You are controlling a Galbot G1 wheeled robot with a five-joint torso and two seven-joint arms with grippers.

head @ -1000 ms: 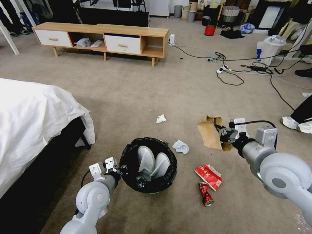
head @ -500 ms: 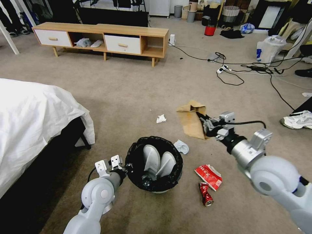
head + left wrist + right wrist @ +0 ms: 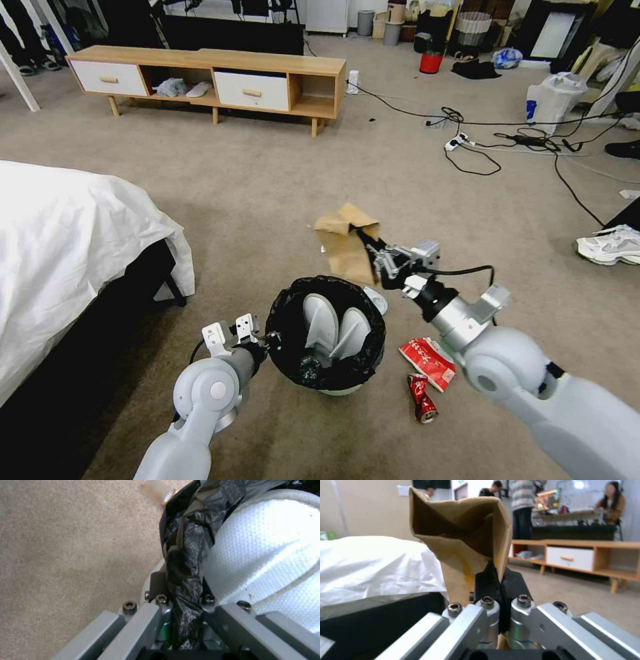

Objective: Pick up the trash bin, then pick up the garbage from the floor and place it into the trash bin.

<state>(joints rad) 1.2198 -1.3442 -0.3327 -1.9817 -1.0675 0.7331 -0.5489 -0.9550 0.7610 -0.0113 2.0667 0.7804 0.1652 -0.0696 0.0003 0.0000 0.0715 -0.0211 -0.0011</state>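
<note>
Right pincer [image 3: 375,256] clenched on brown paper bag [image 3: 347,241], 12 o'clock of trash bin [image 3: 325,333]; left pincer [image 3: 265,341] clamps rim. Risk: wide bag snags rim, spills.

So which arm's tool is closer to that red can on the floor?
The left. The right tool holds the paper bag just beyond the bin, up from the can; the left tool grips the bin's left side.

Staged bedroom: bed [image 3: 60,247], floor cables [image 3: 493,143].
</note>
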